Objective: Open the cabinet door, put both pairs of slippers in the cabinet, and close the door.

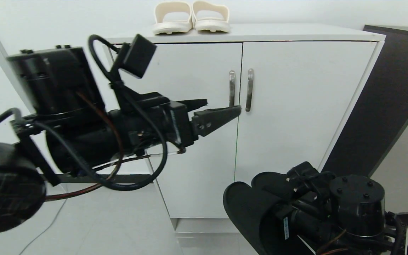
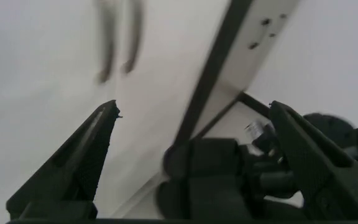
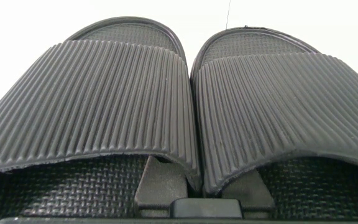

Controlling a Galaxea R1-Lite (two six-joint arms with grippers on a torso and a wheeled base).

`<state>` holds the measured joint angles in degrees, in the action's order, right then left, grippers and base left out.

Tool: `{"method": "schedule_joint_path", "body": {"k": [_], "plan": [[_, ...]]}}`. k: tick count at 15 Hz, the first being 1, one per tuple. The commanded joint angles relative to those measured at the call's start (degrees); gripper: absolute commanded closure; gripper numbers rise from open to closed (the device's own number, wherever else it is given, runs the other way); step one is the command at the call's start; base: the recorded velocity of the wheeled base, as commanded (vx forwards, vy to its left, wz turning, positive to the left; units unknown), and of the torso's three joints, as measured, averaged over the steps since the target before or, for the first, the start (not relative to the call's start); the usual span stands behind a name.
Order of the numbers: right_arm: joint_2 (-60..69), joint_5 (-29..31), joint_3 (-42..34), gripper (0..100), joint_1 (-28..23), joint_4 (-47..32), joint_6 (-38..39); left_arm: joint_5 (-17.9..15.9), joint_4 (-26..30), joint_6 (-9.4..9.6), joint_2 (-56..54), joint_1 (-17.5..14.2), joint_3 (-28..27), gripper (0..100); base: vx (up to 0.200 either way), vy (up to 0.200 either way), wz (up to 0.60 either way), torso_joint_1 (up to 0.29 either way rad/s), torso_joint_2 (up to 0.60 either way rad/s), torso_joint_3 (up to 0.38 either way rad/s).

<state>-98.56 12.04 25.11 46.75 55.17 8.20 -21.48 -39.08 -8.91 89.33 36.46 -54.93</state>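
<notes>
— Where are the slippers seen?
— The black pair (image 3: 191, 112) is clamped side by side in the right gripper (image 3: 202, 198), low before the cabinet (image 1: 296, 37); the white pair (image 1: 191, 17) is set on its top.
— And the doors (image 1: 296, 117)?
— Both are closed. The left gripper (image 1: 223, 105) is spread wide, nothing gripped, its tips just beside the left handle (image 1: 232, 88).

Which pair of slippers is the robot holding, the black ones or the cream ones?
The black pair, held in the right gripper low before the cabinet; the cream pair sits on the cabinet top, untouched.
</notes>
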Motion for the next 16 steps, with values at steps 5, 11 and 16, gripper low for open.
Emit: {"method": "schedule_joint_path", "body": {"k": [5, 11, 16], "plan": [[-0.32, 0.0, 0.2, 100, 0.01, 0.02, -0.12, -7.17, 11.57, -2.25, 14.38, 3.88, -21.97, 0, 0.0, 0.0, 0.0, 0.0, 0.0, 0.0], [-0.14, -1.5, 0.73, 100, 0.09, 0.02, -0.38, -11.92, 13.07, -6.82, 19.65, 1.24, -29.62, 0, 0.0, 0.0, 0.0, 0.0, 0.0, 0.0], [0.04, -1.5, 0.55, 100, 0.09, 0.02, -0.38, -8.14, 12.36, -6.65, 19.65, 0.45, -29.71, 0, 0.0, 0.0, 0.0, 0.0, 0.0, 0.0]]}}
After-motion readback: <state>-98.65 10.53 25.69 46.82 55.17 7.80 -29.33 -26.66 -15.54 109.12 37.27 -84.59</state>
